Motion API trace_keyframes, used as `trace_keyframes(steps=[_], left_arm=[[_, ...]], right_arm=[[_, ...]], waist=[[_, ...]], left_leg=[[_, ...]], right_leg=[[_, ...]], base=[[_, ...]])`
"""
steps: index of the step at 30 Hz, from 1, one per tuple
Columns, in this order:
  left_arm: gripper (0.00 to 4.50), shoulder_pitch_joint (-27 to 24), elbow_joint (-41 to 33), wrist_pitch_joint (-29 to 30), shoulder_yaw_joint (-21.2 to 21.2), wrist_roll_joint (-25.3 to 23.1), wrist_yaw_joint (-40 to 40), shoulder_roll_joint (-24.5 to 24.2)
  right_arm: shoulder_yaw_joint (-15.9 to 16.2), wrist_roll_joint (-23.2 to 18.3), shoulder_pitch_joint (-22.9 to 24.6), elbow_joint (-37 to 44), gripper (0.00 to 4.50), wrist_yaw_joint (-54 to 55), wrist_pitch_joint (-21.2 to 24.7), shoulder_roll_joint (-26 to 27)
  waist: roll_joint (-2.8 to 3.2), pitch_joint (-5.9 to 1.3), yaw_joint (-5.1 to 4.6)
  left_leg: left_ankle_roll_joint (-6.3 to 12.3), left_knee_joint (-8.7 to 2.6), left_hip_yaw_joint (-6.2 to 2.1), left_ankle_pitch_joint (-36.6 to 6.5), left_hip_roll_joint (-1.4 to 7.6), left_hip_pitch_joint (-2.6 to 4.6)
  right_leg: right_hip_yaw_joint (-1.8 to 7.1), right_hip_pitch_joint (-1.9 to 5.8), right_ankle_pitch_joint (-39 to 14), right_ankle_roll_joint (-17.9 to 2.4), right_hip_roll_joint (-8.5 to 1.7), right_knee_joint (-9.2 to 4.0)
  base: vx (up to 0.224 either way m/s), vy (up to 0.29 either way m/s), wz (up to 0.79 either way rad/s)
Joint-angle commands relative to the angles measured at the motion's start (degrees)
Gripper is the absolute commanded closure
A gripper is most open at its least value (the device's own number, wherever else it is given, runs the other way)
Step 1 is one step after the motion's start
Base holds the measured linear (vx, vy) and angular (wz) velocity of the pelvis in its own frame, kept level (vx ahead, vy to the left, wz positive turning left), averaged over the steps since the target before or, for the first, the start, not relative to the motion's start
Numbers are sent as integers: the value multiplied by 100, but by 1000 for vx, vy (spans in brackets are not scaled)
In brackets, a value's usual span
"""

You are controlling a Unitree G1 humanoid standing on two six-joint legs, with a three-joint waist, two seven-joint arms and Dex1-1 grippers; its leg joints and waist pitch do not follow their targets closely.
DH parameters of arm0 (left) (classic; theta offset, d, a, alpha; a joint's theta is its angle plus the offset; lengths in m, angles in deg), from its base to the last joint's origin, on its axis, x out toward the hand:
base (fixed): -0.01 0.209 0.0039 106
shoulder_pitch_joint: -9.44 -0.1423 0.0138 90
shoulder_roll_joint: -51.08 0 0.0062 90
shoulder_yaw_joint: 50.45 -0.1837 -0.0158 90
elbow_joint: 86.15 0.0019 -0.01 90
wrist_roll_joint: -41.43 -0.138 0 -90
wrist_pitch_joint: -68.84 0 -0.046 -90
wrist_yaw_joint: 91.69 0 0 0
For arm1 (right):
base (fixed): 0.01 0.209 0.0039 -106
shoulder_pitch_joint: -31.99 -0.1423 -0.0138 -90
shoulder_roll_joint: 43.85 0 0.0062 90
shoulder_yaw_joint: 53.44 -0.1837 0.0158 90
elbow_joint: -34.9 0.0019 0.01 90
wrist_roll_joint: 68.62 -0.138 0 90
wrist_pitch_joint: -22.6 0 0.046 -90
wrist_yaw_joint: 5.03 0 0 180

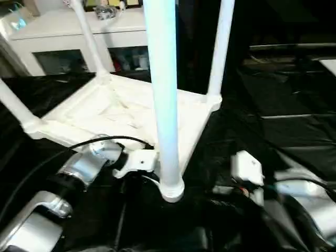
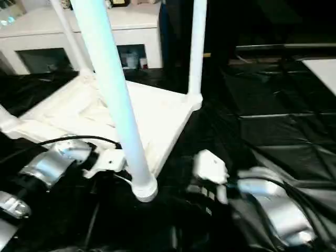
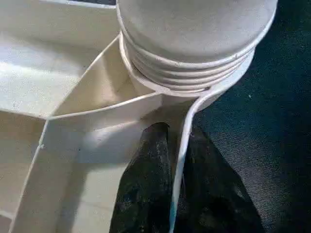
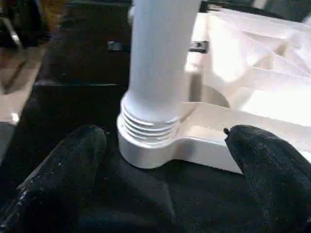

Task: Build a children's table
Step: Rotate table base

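Observation:
The children's table (image 1: 105,113) lies upside down on the black sheet, ribbed underside up, with its white legs standing up from the corner sockets. The nearest leg (image 1: 165,105) is threaded into the near corner socket (image 1: 172,190). My left gripper (image 3: 177,160) is shut on the thin rim wall (image 3: 187,121) of the top right beside that socket, one black finger (image 3: 146,184) inside the rim and the other outside. My right gripper (image 4: 165,136) is open wide, level with the socket (image 4: 146,145), its fingertips (image 4: 73,155) on either side and apart from it.
A white cabinet (image 1: 79,37) with glass doors stands behind the table. The black sheet (image 1: 273,94) spreads to the right. A black cable (image 1: 52,152) runs over my left forearm. A white edge (image 1: 329,65) shows at far right.

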Motion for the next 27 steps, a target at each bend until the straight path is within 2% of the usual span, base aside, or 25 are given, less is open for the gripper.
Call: trace_keyframes(steps=[1, 3, 4, 5, 6, 7, 8, 9, 10, 12, 13, 15, 17, 18, 19, 21, 27], left_arm=[[424, -157, 188, 339, 341, -7, 531, -215], [424, -416, 32, 790, 552, 46, 954, -122], [426, -416, 32, 790, 552, 46, 954, -122], [433, -608, -306, 1250, 728, 234, 1177, 58], [433, -651, -399, 1353, 767, 275, 1248, 112], [435, -711, -525, 1508, 828, 324, 1378, 204], [436, -787, -664, 1663, 887, 347, 1552, 314], [437, -801, -691, 1690, 896, 343, 1592, 334], [437, -861, -823, 1814, 970, 297, 1911, 482], [447, -804, -721, 1346, 1065, 262, 2379, 751], [447, -803, -721, 1345, 1065, 262, 2379, 751], [447, -753, -627, 905, 1018, 140, 2522, 826], [447, -701, -597, 539, 957, 16, 2627, 882], [447, -678, -618, 547, 954, -10, 2690, 907], [447, -678, -618, 547, 954, -10, 2690, 907], [447, -655, -621, 472, 939, -13, 2670, 908], [447, -608, -542, 269, 906, 123, 2492, 933]], right_arm=[[9, 61, 8, -54, 0, 62, -60, -26], [-61, 26, 116, -9, 0, 157, -4, 12], [-61, 26, 116, -9, 0, 157, -4, 12], [-188, -54, 203, 41, 0, 215, 60, 9], [-233, -92, 221, 48, 0, 240, 86, 23], [-296, -148, 244, 36, 0, 284, 111, 52], [-364, -184, 263, -33, 0, 360, 108, 101], [-373, -178, 261, -56, 0, 381, 99, 111], [-397, -65, 221, -231, 0, 524, 2, 159], [-384, 156, 101, -446, 0, 781, -112, 235], [-384, 156, 101, -446, 0, 781, -112, 235], [-395, 246, 31, -541, 0, 934, -174, 290], [-432, 361, -52, -614, 0, 1185, -126, 390], [-448, 400, -71, -632, 0, 1282, -99, 438], [-448, 400, -71, -632, 0, 1282, -99, 438], [-444, 476, -79, -669, 0, 1396, -136, 480], [-427, 513, -51, -685, 0, 1542, -174, 568]], waist=[[-137, -321, 22], [-134, -323, -28], [-152, -315, -64], [-295, -319, -76], [-229, -337, -57], [-362, -335, -55], [-337, -298, -52], [-321, -307, -54], [-334, -299, -53], [-349, -276, -49], [-359, -293, -43], [-366, -304, -27], [-386, -324, -4], [-389, -322, 7], [-355, -329, 25], [-344, -331, 58], [-348, -341, 94]], left_leg=[[346, -493, -157, -838, 319, -53], [371, -482, -149, -841, 318, -55], [418, -480, -152, -769, 304, -82], [483, -459, -121, -710, 288, -78], [490, -451, -137, -621, 297, -75], [559, -441, -121, -502, 281, -97], [577, -450, -112, -555, 283, -76], [569, -445, -111, -577, 284, -68], [559, -464, -116, -610, 298, -62], [531, -471, -103, -773, 283, -36], [480, -469, -103, -839, 277, -27], [472, -474, -108, -797, 295, -28], [514, -467, -104, -666, 285, -28], [521, -465, -104, -637, 283, -30], [513, -464, -100, -586, 293, -24], [499, -464, -101, -547, 294, -30], [513, -461, -98, -484, 298, -32]], right_leg=[[265, 258, -1382, -1190, -511, -486], [272, 278, -1196, -1279, -518, -479], [261, 295, -1103, -1301, -510, -472], [262, 298, -1132, -1291, -508, -497], [270, 315, -1100, -1310, -537, -460], [259, 316, -1190, -1252, -529, -468], [254, 262, -1351, -1237, -514, -509], [257, 265, -1409, -1223, -516, -509], [257, 254, -1499, -1186, -505, -516], [247, 214, -1726, -1143, -484, -570], [253, 222, -1830, -1098, -477, -573], [264, 226, -1704, -1070, -485, -560], [269, 231, -1346, -1044, -473, -534], [270, 228, -1296, -1057, -475, -529], [272, 230, -1187, -1085, -482, -519], [273, 238, -1074, -1122, -485, -500], [269, 251, -780, -1208, -485, -471]], base=[[0, 0, 0], [0, 0, 0], [0, 0, 0], [0, 0, 0], [0, 0, 0], [0, 0, 0], [0, 0, 0], [0, 0, 0], [0, 0, 0], [0, 0, 0], [0, 0, 0], [0, 0, 0], [0, 0, 0], [0, 0, 0], [0, 0, 0], [0, 0, 0], [0, 0, 0]])
